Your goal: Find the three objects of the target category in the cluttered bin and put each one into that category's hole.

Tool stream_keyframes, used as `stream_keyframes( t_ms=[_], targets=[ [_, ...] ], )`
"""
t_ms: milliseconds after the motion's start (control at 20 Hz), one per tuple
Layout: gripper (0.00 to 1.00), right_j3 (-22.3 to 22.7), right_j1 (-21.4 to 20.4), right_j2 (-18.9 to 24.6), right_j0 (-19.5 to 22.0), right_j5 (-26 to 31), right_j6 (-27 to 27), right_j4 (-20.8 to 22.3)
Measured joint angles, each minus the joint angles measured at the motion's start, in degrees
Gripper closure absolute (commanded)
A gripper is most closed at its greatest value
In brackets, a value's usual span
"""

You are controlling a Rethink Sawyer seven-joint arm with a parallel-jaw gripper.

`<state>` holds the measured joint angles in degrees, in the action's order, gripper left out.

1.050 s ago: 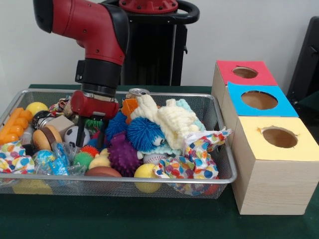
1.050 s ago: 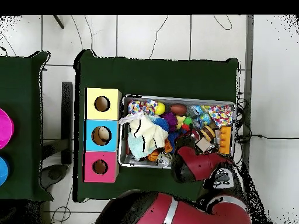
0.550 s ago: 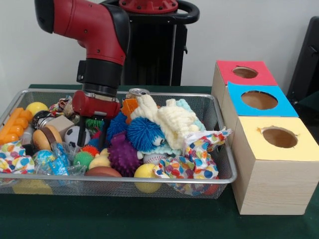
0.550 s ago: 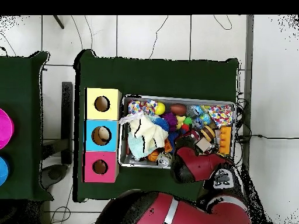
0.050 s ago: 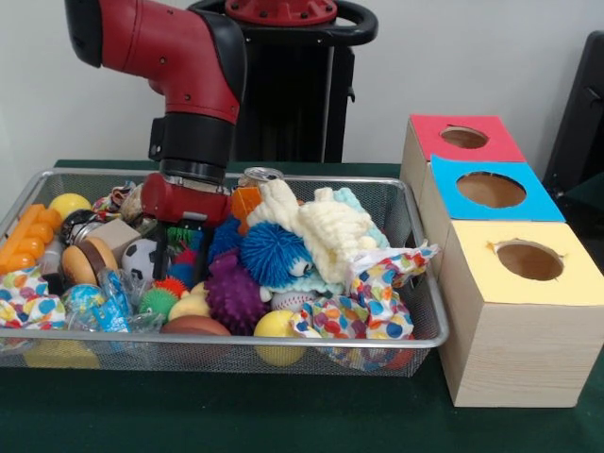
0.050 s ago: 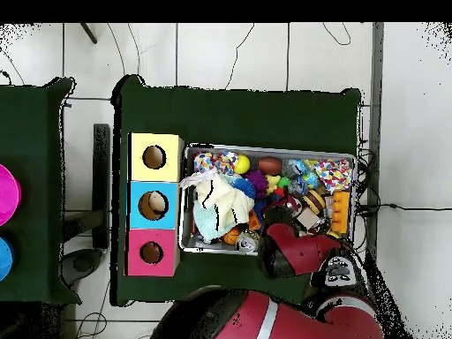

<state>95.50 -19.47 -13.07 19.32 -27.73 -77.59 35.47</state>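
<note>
jaws apart over the spiky toys — low in the wire bin; nothing held

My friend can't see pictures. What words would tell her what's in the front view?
A red and black robot arm reaches down into a wire basket crammed with toys, its gripper among spiky balls beside a blue spiky ball and a cream knitted cloth. Three wooden boxes stand beside it, with red, blue and yellow holed tops.
</note>
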Motion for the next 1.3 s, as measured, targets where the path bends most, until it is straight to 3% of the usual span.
stream_keyframes(
  t_ms=[650, 1100, 1300],
  targets=[
    [0.00, 3.2, 0.0, 3.2, 1.0, -3.9, 0.0, 0.0],
    [0.00, 4.4, -0.2, 3.2, 1.0, -7.2, 0.0, -0.4],
    [0.00, 4.4, -0.2, 2.7, -0.1, -7.5, 0.0, -2.5]
  ],
)
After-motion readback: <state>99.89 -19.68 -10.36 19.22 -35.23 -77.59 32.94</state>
